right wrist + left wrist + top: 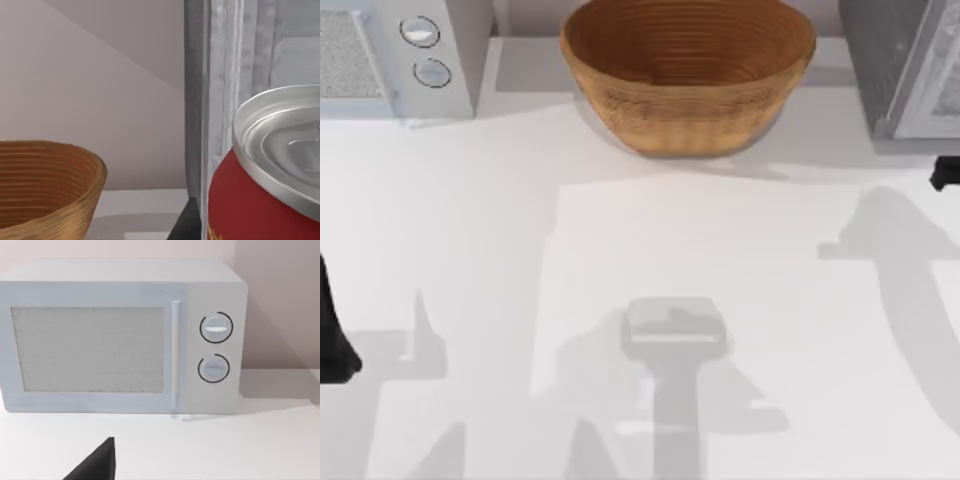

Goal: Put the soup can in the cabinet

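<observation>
Top view gives you the white table [620, 250] first, its surface crossed by grey shadows of the arms. At the far edge near the middle sits the woven bowl [688, 75], broad and brown; to its left stands the pale microwave [400, 50] with two round dials, and at the far right corner you see the grey cabinet [910, 65]. Your left arm [332, 330] is a dark shape at the left edge of the table, well apart from the bowl, and its wrist view faces the microwave [120, 337] front on, with a dark finger tip [97, 462] low in that picture; you cannot tell how its jaws stand. Your right gripper [945, 173] shows as a small dark bit at the right edge, just in front of the cabinet, jaw state not readable either. Its wrist view has the soup can [265, 190] very close, red with a silver lid, just beside the cabinet [225, 100] frame, the bowl [45, 185] farther off.
</observation>
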### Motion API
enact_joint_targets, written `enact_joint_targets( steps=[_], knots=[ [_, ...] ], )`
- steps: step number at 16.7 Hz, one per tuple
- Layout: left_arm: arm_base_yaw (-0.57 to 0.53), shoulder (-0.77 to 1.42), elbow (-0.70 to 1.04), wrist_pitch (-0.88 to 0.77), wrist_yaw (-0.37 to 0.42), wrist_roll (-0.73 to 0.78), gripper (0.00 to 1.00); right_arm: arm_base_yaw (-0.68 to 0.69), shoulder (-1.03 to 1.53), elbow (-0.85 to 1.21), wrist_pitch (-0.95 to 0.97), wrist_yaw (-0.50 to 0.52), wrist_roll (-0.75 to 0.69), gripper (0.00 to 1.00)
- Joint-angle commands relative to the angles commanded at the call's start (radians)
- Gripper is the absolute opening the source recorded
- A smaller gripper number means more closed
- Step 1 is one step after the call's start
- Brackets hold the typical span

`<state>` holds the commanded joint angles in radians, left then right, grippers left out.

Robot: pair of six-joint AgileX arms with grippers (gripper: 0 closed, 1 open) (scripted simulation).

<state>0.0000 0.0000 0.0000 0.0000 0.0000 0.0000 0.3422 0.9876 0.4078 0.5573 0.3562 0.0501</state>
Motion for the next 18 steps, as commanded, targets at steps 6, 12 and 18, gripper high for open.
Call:
enact_joint_targets(
  steps=[6,12,18],
  knots=[
    [0.000,0.000,0.000,0.000,0.000,0.000,1.00,-0.171,-0.491,-0.202,-0.276,-0.178,-0.021,0.00],
    [0.000,0.000,0.000,0.000,0.000,0.000,1.00,-0.304,-0.875,-0.362,-0.494,-0.316,-0.043,0.00],
    [0.000,0.000,0.000,0.000,0.000,0.000,1.00,-0.342,-0.988,-0.408,-0.557,-0.356,-0.050,0.00]
  ],
)
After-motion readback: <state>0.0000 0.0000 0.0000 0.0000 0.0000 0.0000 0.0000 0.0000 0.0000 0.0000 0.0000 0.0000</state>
